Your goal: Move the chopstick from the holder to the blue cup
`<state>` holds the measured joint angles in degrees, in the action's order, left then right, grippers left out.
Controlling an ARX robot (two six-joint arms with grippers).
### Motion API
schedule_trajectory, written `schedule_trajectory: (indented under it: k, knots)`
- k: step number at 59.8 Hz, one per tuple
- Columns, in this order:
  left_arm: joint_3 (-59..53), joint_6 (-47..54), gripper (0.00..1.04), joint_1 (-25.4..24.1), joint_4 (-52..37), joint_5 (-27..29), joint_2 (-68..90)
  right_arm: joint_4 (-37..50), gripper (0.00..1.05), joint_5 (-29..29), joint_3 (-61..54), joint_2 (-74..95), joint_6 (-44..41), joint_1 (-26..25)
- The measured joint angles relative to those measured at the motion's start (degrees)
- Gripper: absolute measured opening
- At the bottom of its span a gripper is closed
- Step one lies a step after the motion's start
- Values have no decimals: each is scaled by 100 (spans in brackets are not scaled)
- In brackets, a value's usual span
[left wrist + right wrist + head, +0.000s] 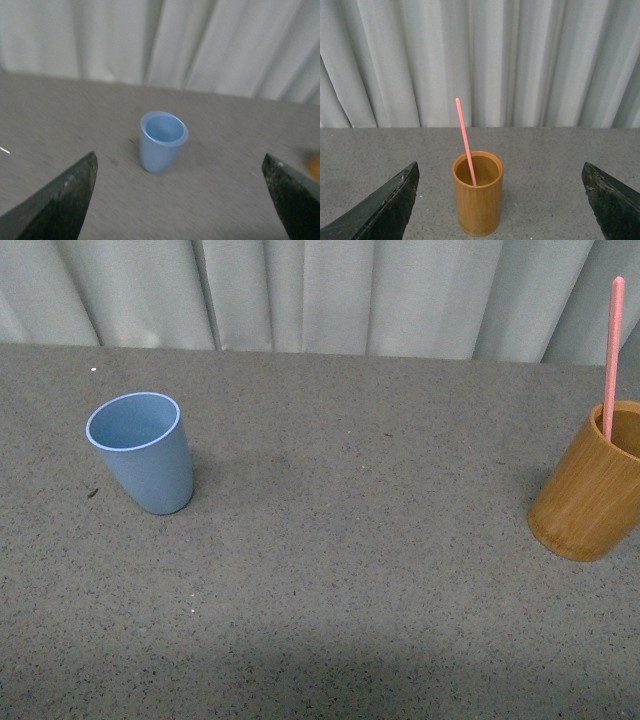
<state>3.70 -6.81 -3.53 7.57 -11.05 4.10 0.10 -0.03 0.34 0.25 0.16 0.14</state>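
On the grey speckled tabletop point(350, 590), a thin pink chopstick point(612, 350) leans in the orange-brown bamboo holder point(585, 495), well apart from the light-blue plastic cup point(145, 460). Our left gripper point(179, 156) and right gripper point(500, 164) gape (both empty); a skewed pinch could topple the holder.

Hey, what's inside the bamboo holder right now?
One pink chopstick stands tilted inside the holder, its upper part sticking out above the rim. Its lower end and the holder's floor are hidden by the holder's wall.

The front view's right edge crops the holder point(585, 490), whose wall hides the chopstick point(613, 350) below the rim.
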Motion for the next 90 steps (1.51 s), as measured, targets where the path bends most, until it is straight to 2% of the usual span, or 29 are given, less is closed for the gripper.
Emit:
schedule_trajectory:
  k: [3, 7, 13, 17, 24, 32, 52, 65, 90]
  knots:
    - [129, -632, 98, -131, 431, -699, 437, 0, 95, -17, 0, 0, -4, -4]
    - [136, -1392, 98, 4, 404, -780, 944, 0, 95, -2, 0, 0, -2, -4]
    - [280, -1963, 98, 387, -57, -350, 1657, 0, 95, 0, 0, 0, -2, -7]
    - [479, -2271, 98, 940, -616, 249, 2507, 0, 95, -4, 0, 0, -2, -7]
    - [796, -2527, 98, 1729, -1281, 898, 3676, 0, 95, -4, 0, 0, -2, -7]
    - [1268, -2809, 98, 2118, -1888, 1132, 4874, 0, 95, -4, 0, 0, -2, -7]
    - [2406, -3032, 98, 2312, -2339, 1626, 7355, 0, 95, -4, 0, 0, -2, -7]
    - [2916, -2924, 98, 2365, -2374, 1775, 8201, 0, 95, -4, 0, 0, -2, -7]
    - [3552, -3141, 98, 2024, -2116, 2166, 9062, 0, 95, -4, 0, 0, -2, -7]
